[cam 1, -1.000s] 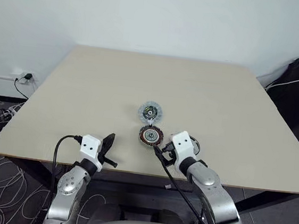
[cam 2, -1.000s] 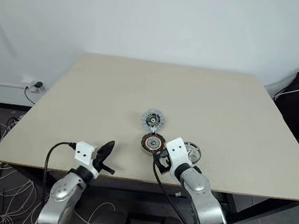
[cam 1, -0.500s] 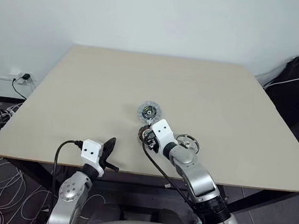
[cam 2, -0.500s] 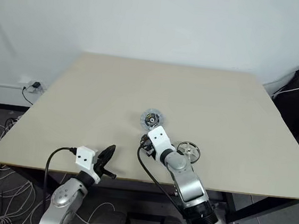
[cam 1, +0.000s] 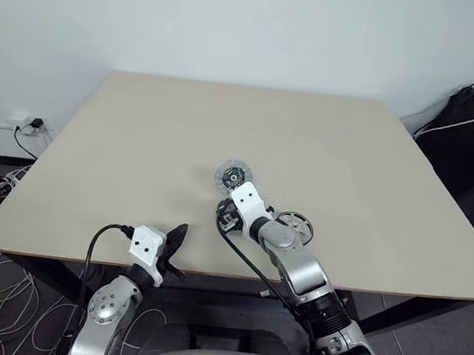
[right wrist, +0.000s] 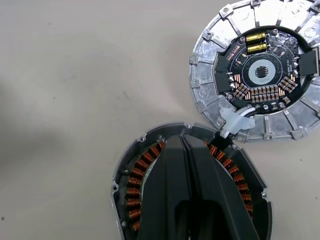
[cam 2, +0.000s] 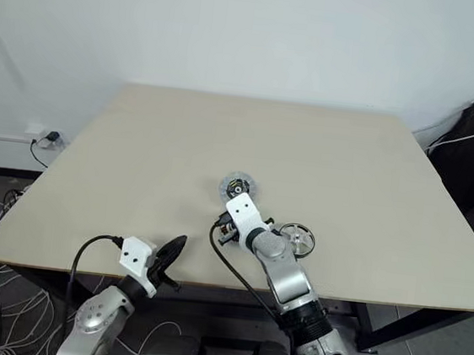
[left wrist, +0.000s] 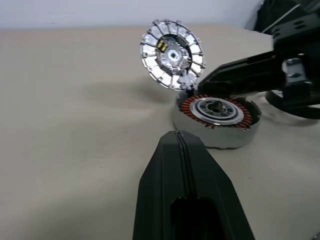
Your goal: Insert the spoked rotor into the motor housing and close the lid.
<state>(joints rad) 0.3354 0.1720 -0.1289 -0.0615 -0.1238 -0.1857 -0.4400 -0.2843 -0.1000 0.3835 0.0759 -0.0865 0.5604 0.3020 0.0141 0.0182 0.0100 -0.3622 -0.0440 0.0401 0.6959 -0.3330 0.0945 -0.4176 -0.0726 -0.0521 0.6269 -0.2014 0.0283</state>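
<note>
Swung from beside the spoked rotor point(cam 1: 296, 227), the right gripper point(right wrist: 186, 150), pinched empty, is poised over the copper-wound disc point(left wrist: 218, 116); windings could be scraped.

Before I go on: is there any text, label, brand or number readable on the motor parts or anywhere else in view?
None can be read.
Circuit board in the silvery lid: tiny marks, too small to read.
Disc with copper windings: no label seen.
Spoked rotor, table: no text.
</note>
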